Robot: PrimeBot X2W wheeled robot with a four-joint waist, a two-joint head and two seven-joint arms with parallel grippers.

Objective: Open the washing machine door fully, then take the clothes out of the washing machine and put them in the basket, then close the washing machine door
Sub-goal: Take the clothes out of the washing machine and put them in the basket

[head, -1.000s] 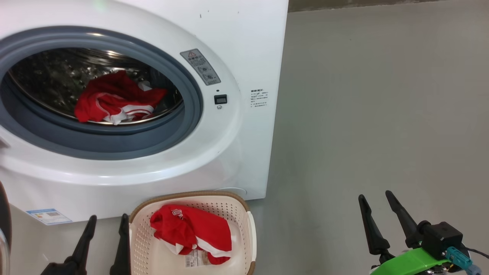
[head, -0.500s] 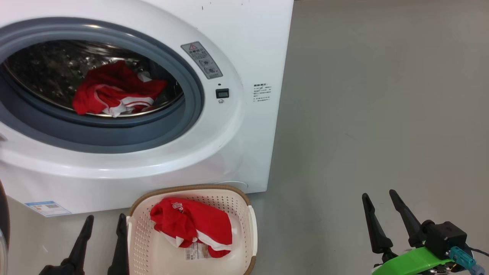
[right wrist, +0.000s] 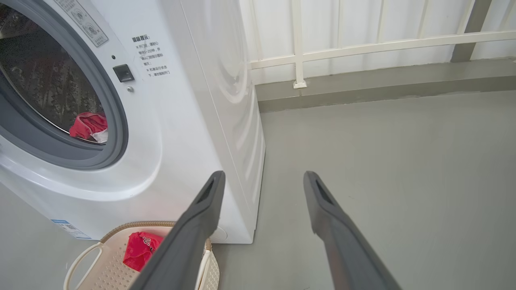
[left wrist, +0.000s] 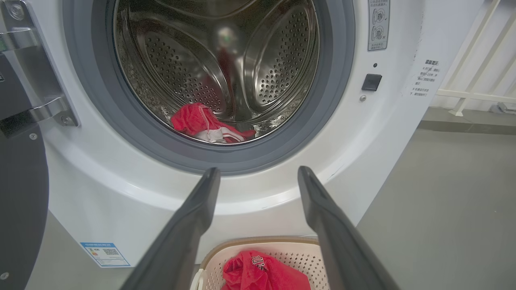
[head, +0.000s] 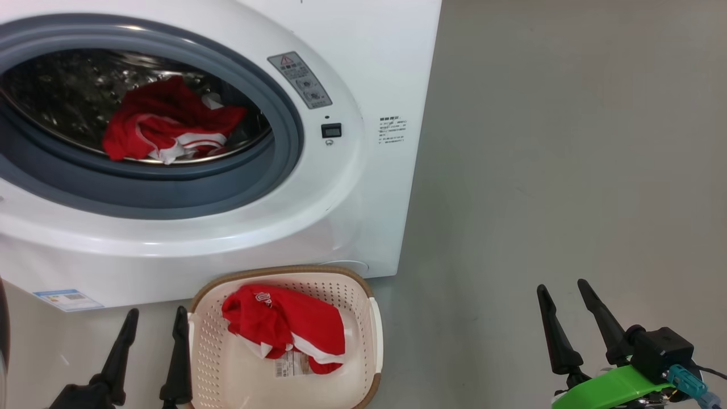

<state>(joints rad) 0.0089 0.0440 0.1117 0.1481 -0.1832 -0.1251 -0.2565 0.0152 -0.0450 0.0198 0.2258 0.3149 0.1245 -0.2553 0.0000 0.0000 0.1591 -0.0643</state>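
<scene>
Glossy black round door [left wrist: 20, 209] is cut off at left. One bright red garment [head: 164, 122] lies in the white washing machine's [head: 363, 187] drum, a second garment [head: 284, 324] in the cream perforated basket [head: 372, 341]. Left jaws and right jaws stand spread, empty.

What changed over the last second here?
The head camera moved, so the scene slid up the view; no thing moved. Nothing grasped or released. Left gripper and right gripper stay open and empty; clothes remain in the washing machine and the basket.
</scene>
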